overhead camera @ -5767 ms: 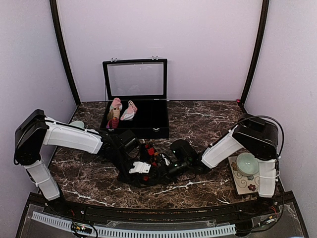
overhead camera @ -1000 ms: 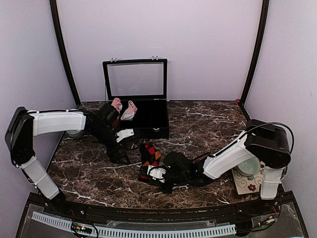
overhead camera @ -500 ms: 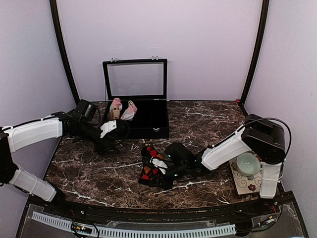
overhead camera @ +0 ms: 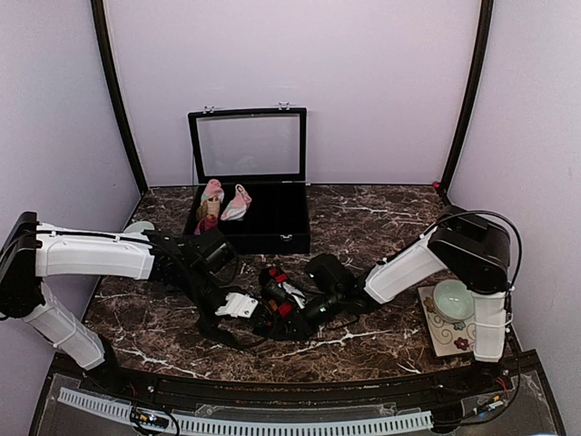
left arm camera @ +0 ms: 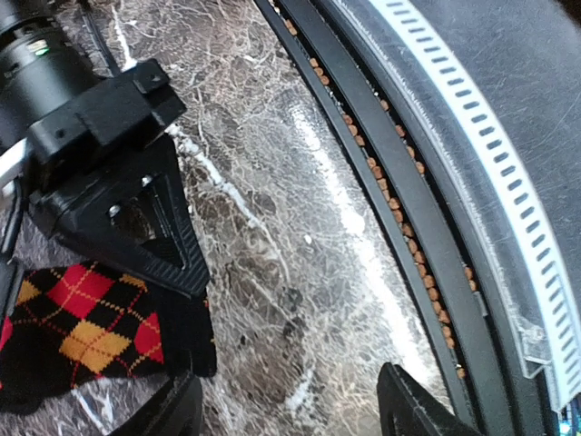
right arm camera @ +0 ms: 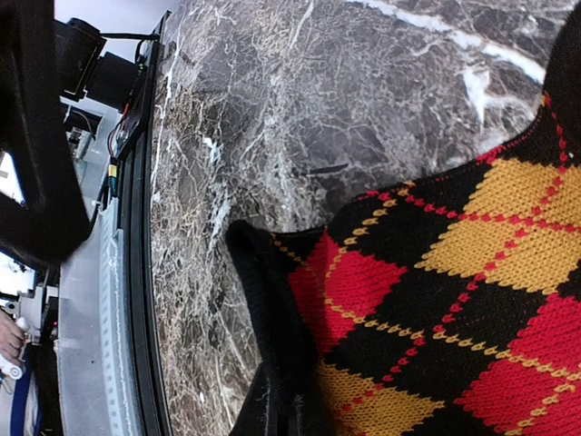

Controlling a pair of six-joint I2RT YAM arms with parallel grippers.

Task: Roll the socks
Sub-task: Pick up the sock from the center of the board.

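Note:
The black argyle sock [overhead camera: 275, 292] with red and orange diamonds lies bunched on the marble table [overhead camera: 381, 227], front centre. My right gripper [overhead camera: 295, 304] is shut on it. In the right wrist view the sock [right arm camera: 454, 291] covers the lower right and its folded black edge hides my right gripper [right arm camera: 290, 409]. My left gripper [overhead camera: 238, 307] sits just left of the sock, low over the marble. It stands open in the left wrist view [left arm camera: 290, 411] with bare marble between its fingertips [left arm camera: 172, 413], and the sock [left arm camera: 82, 327] lies to one side. The pink sock [overhead camera: 240, 203] lies in the case.
An open black case [overhead camera: 272, 238] with a glass lid stands at the back, holding a pink-topped upright roll [overhead camera: 211, 207]. A pale bowl [overhead camera: 451, 298] rests on a patterned mat at the right. Another pale dish [overhead camera: 138, 227] sits behind the left arm. The front rail [left arm camera: 472, 173] runs close by.
My left arm swung from beside the case down to the front, next to the argyle sock, and its jaws narrowed somewhat. My right gripper shifted the sock slightly toward the back.

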